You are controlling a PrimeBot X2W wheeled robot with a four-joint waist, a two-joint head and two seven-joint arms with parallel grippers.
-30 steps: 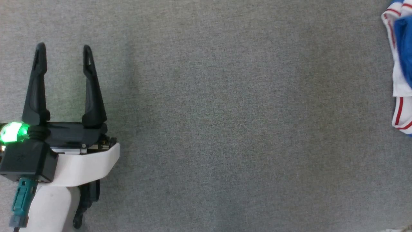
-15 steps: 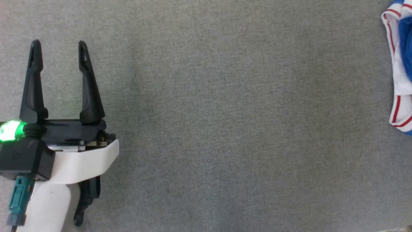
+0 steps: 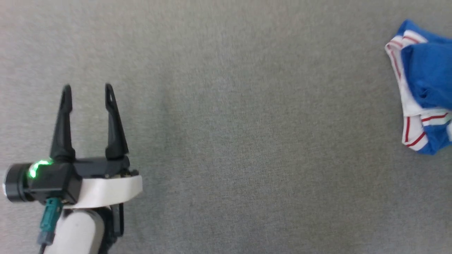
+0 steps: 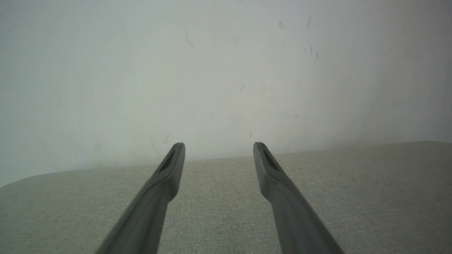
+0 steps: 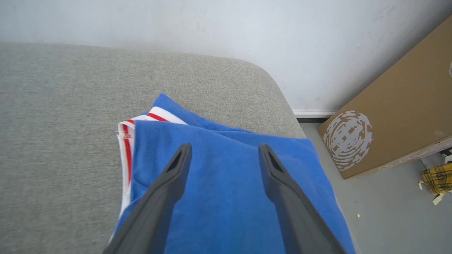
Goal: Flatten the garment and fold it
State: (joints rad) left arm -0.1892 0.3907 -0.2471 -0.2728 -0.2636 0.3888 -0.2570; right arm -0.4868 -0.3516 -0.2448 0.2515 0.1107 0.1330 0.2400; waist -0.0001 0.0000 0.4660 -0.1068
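The garment (image 3: 425,77) is a royal-blue shirt with white and red-striped trim, lying folded in a bundle at the right edge of the head view on the grey cloth surface (image 3: 247,141). In the right wrist view the garment (image 5: 226,183) lies just under my right gripper (image 5: 224,148), whose two dark fingers stand open above the blue cloth with nothing between them. My left gripper (image 3: 87,90) is open at the lower left of the head view, far from the garment, over bare grey cloth. In the left wrist view my left gripper (image 4: 219,146) points toward a white wall.
A white wall (image 4: 226,70) rises behind the surface's far edge. In the right wrist view the surface's rounded corner (image 5: 272,88) drops to a grey floor with a brown cardboard box (image 5: 395,102) and a yellow checked scrap (image 5: 436,178).
The head camera has shifted, so more of the garment shows at the right. The left gripper now sits lower and a little further right in the picture.
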